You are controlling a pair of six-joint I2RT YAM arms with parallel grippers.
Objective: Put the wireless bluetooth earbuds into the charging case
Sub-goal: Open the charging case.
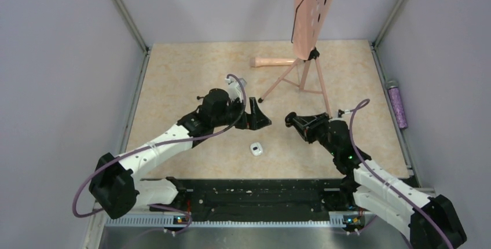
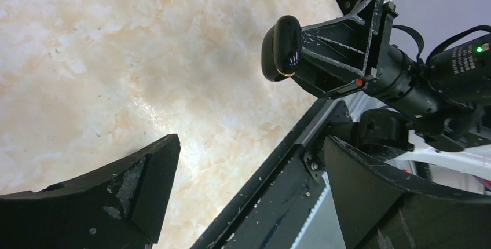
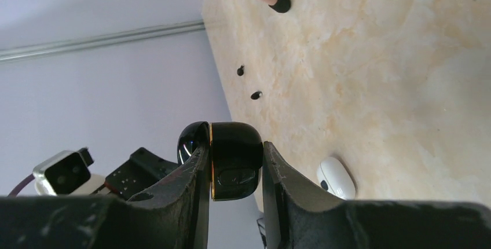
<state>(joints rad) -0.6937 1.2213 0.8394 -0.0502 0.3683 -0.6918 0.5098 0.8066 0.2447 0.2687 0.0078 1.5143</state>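
Observation:
My right gripper [image 3: 234,152] is shut on a glossy black charging case [image 3: 234,162] with a gold seam and holds it above the table. The case also shows in the left wrist view [image 2: 282,47] and in the top view [image 1: 290,120]. The case looks open. Two tiny black earbuds [image 3: 240,70] [image 3: 256,95] lie on the table near its left edge, far from the case. One shows as a dot in the top view [image 1: 198,97]; my left arm hides the other. My left gripper [image 1: 263,120] is open and empty, facing the case a short way off.
A small white oval object [image 1: 256,149] lies on the table between the arms, near the front. A pink tripod stand [image 1: 301,75] with a board stands at the back. A pink cylinder [image 1: 275,62] lies beside it. A purple tube [image 1: 397,104] lies past the right edge.

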